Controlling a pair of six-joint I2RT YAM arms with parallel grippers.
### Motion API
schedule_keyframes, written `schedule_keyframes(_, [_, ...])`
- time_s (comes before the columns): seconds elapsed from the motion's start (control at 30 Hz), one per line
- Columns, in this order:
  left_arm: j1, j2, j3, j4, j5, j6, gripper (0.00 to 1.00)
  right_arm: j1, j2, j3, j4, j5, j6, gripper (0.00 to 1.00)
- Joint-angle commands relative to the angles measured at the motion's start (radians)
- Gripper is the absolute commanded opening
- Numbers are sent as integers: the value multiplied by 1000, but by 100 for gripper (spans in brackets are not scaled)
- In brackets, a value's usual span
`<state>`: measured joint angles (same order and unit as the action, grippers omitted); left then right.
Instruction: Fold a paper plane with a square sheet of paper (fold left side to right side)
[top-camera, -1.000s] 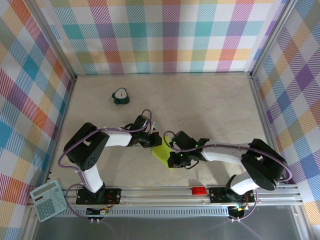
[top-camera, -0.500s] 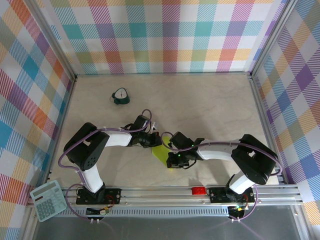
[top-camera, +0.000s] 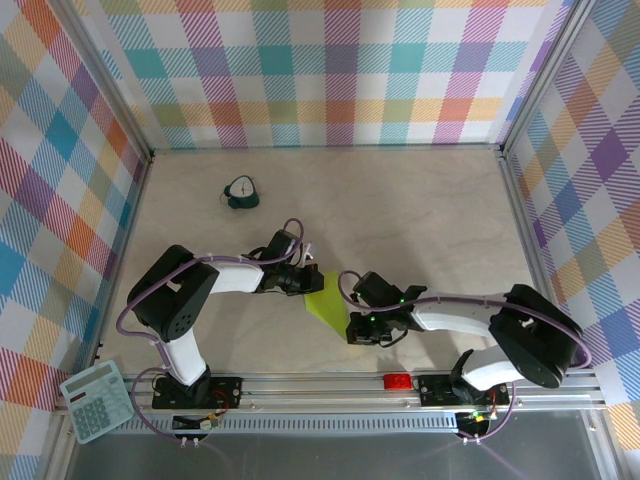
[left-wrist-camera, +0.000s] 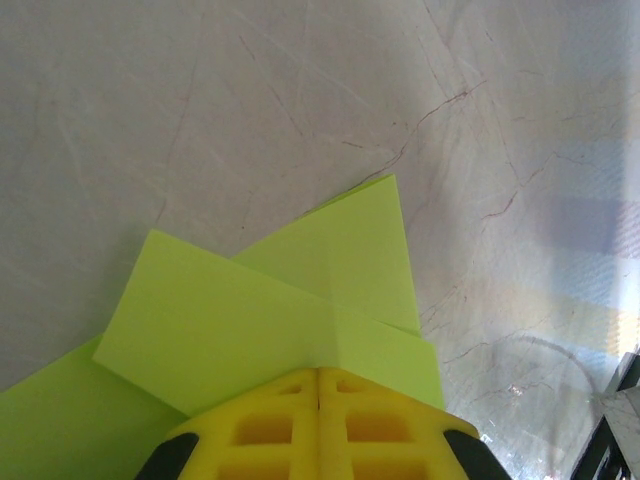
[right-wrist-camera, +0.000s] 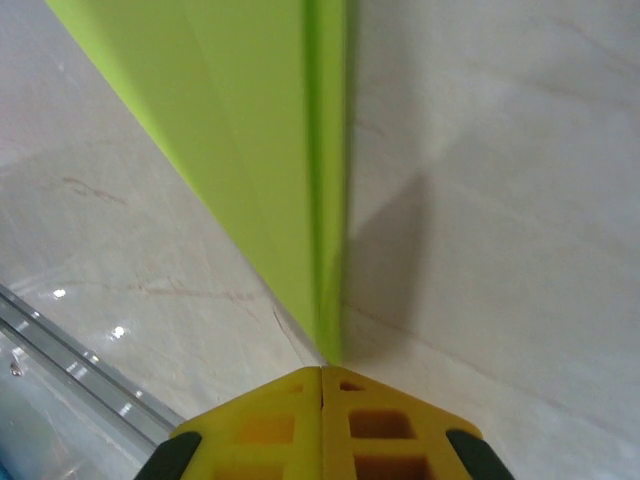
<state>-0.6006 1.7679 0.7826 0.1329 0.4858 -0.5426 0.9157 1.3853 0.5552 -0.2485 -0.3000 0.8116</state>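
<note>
The lime yellow-green paper plane (top-camera: 325, 300) lies folded and pointed on the table between the two arms. In the left wrist view its layered flaps (left-wrist-camera: 290, 300) spread out from my left gripper (left-wrist-camera: 320, 370), whose yellow fingers are shut together on its wide end. My left gripper (top-camera: 303, 284) sits at the paper's upper left corner. My right gripper (top-camera: 358, 322) is at the lower right point. In the right wrist view the narrow tip of the paper plane (right-wrist-camera: 260, 140) runs into the shut right gripper (right-wrist-camera: 321, 368), one edge raised and casting a shadow.
A small teal clock (top-camera: 240, 193) stands at the back left. A red block (top-camera: 398, 381) rests on the front rail, and a calculator (top-camera: 95, 400) lies at the near left corner. Plaid walls ring the marble table (top-camera: 420, 220).
My right gripper has shifted right and toward the near edge, so more of the paper shows between the grippers. The left gripper stays put.
</note>
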Motion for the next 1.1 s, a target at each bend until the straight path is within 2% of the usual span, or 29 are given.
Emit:
schedule_keyframes(0.0, [-1, 16, -10, -66, -43, -29, 0, -18, -82, 3, -80, -20, -17, 8])
schedule_keyframes(0.2, [4, -94, 13, -44, -10, -66, 15, -136, -163, 7, -31, -88, -93, 24])
schedule_keyframes(0.3, [18, -174, 3, -54, -29, -66, 24, -195, -149, 5, 19, -126, -148, 33])
schedule_keyframes(0.47, [51, -335, -63, -71, -88, -55, 38, -251, -75, 40, 96, -183, -247, 41])
schedule_keyframes(0.73, [90, -592, -227, -59, -179, -67, 56, -269, 97, 100, 201, -215, -313, 40])
schedule_keyframes(0.9, [113, -699, -302, -48, -202, -88, 61, -269, 184, 132, 240, -228, -320, 38])
schedule_keyframes(1.07, [128, -745, -320, -69, -204, -92, 62, -269, 241, 150, 263, -244, -317, 33])
